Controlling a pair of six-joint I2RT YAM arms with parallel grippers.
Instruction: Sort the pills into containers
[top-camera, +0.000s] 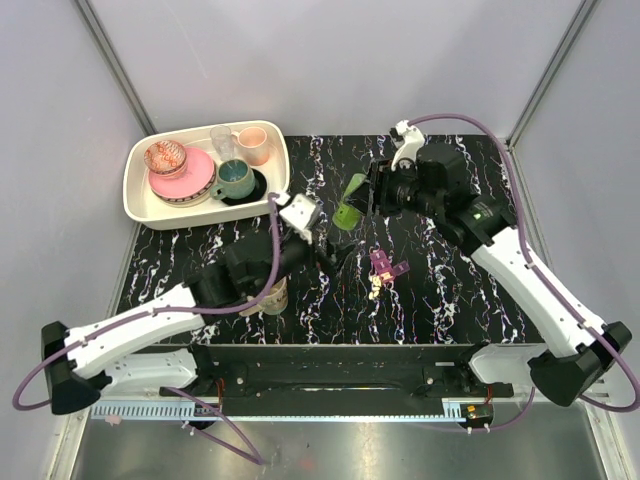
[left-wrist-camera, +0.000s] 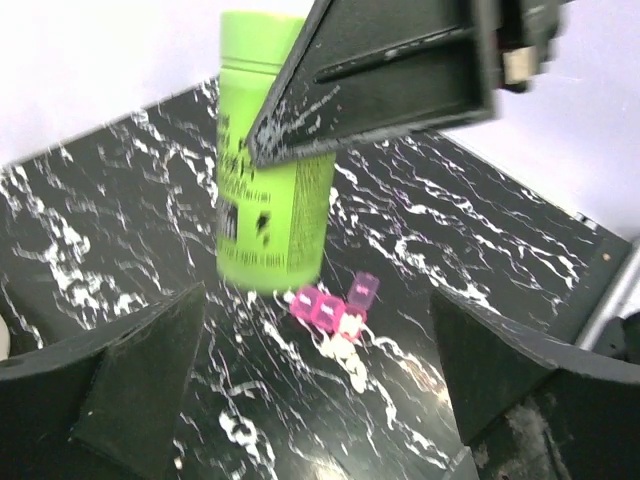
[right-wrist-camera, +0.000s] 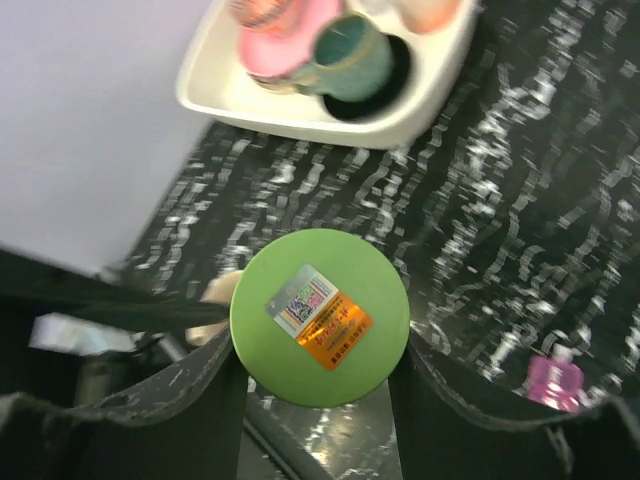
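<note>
The right claw is clamped on the small lime-green cylindrical bottle, one black finger on each side of its body. The right wrist view looks straight at one round end, which bears a small orange sticker. From these views I can tell that the bottle hangs well above the black, white-streaked counter. The grip looks meant to steady the bottle or carry it towards the pills. The left claw is spread wide and grips nothing, aimed at the small flat magenta-purple pill box. That box lies just in front of the bottle with at least one lid flipped up. A little cluster of tiny cream pills lies loose on the counter, touching the near end of the box, so sorting seems barely begun. The white tray of crockery sits well apart at the far left.
</note>
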